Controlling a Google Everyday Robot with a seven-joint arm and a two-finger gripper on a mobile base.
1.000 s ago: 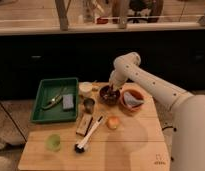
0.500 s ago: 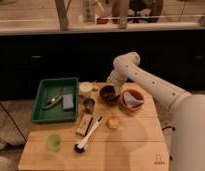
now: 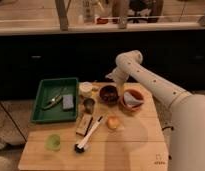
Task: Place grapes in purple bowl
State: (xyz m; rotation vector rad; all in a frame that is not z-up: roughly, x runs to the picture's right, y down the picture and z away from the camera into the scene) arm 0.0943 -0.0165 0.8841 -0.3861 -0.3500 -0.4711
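Note:
The purple bowl [image 3: 108, 94] is small, dark maroon and dark inside, and stands on the wooden table at the back middle. My gripper [image 3: 110, 80] hangs just above the bowl's far rim, at the end of the white arm [image 3: 146, 80] that reaches in from the right. I cannot make out any grapes, neither at the gripper nor inside the dark bowl.
An orange-red bowl [image 3: 132, 99] with pale contents touches the purple bowl's right side. A grey metal cup [image 3: 89, 103] and a white cup [image 3: 85, 88] stand to its left. A green tray [image 3: 43, 100], a brush [image 3: 89, 134], an orange fruit [image 3: 113, 122] and a green cup [image 3: 53, 141] lie nearer.
My gripper has stayed at about the same height above the purple bowl. The things on the table have not moved.

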